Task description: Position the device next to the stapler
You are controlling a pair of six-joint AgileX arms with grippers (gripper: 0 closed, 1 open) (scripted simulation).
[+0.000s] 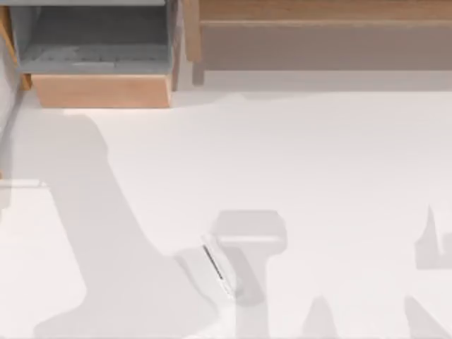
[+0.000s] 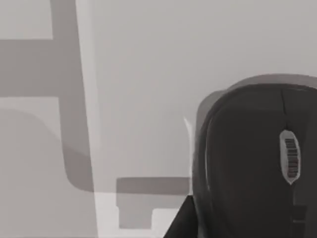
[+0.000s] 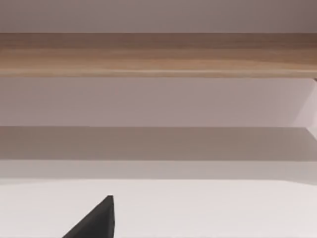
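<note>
The stapler (image 1: pixel 215 268) is a small thin white slab with a dark strip along one long edge. It lies flat on the white table (image 1: pixel 339 162), near the front and a little left of centre. The device is a black computer mouse. In the left wrist view its black rounded body with a grey scroll wheel (image 2: pixel 257 158) sits very close to the camera on the pale surface. A dark edge of my left gripper (image 2: pixel 181 220) shows beside it. A dark wedge of my right gripper (image 3: pixel 94 223) hangs over bare table, facing the back wall.
A grey open box with a wooden front (image 1: pixel 99 90) stands at the back left. A long wooden ledge (image 1: pixel 318 10) runs along the back right. Soft arm shadows fall across the left and front of the table.
</note>
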